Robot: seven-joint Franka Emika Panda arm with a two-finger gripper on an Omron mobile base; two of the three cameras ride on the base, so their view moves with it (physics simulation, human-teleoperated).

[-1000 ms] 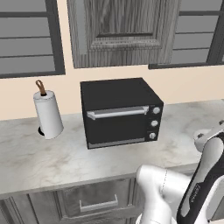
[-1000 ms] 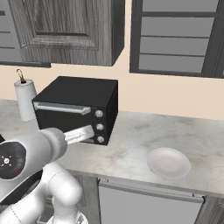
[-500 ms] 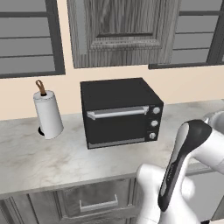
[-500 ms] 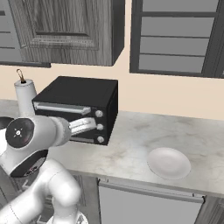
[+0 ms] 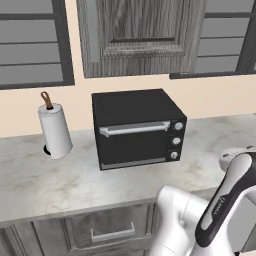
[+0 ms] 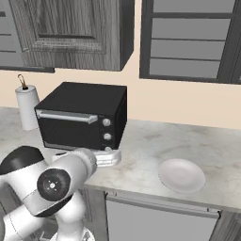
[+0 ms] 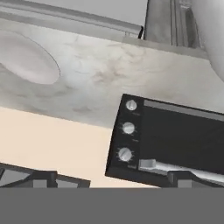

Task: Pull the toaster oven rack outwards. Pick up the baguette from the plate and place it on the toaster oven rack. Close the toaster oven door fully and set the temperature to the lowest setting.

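Note:
The black toaster oven (image 5: 137, 131) stands on the counter with its door (image 5: 132, 142) shut and the silver handle (image 5: 135, 129) across the top. Its three knobs (image 5: 176, 141) form a column at the front right. The rack is hidden behind the door. In the hand view the scene is upside down: the toaster oven (image 7: 175, 140) lies lower right and the white plate (image 7: 26, 61) upper left. My gripper (image 7: 111, 180) is open, nothing between its fingertips (image 7: 43, 177). The plate (image 6: 181, 175) looks bare; the baguette is out of view. My hand (image 6: 108, 157) hovers low before the oven's knob side.
A paper towel roll (image 5: 54, 131) stands left of the oven. Grey cabinets (image 5: 140, 35) hang above, and drawers (image 5: 107, 231) sit under the marble counter (image 6: 141, 155). My own white arm (image 5: 220, 210) rises at the lower right of the left base view.
My arm has swung and folded: its upper link sank and shifted right in the left base view, and the hand dropped lower before the oven. Oven, plate and jaws are unchanged.

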